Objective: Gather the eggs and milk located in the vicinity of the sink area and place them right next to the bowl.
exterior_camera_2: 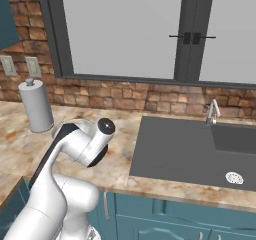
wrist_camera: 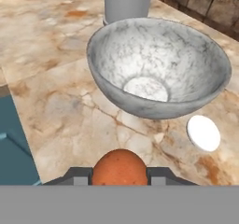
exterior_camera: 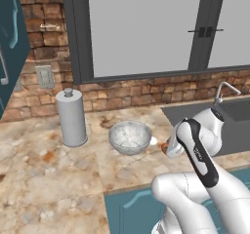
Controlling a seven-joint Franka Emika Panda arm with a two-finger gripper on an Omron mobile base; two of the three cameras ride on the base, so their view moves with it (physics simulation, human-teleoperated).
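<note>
While the white egg [wrist_camera: 203, 132] is already lying on the surface [wrist_camera: 65, 115] just beside the bowl [wrist_camera: 158, 69], the fingers [wrist_camera: 79, 175] are gripping the brown egg [wrist_camera: 120, 168] near that bowl; milk not yet placed.

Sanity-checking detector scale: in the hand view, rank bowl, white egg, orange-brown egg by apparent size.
1. bowl, by far the largest.
2-3. orange-brown egg and white egg: unsure. The orange-brown one, held between the fingers, is nearer the camera and partly cut off.
</note>
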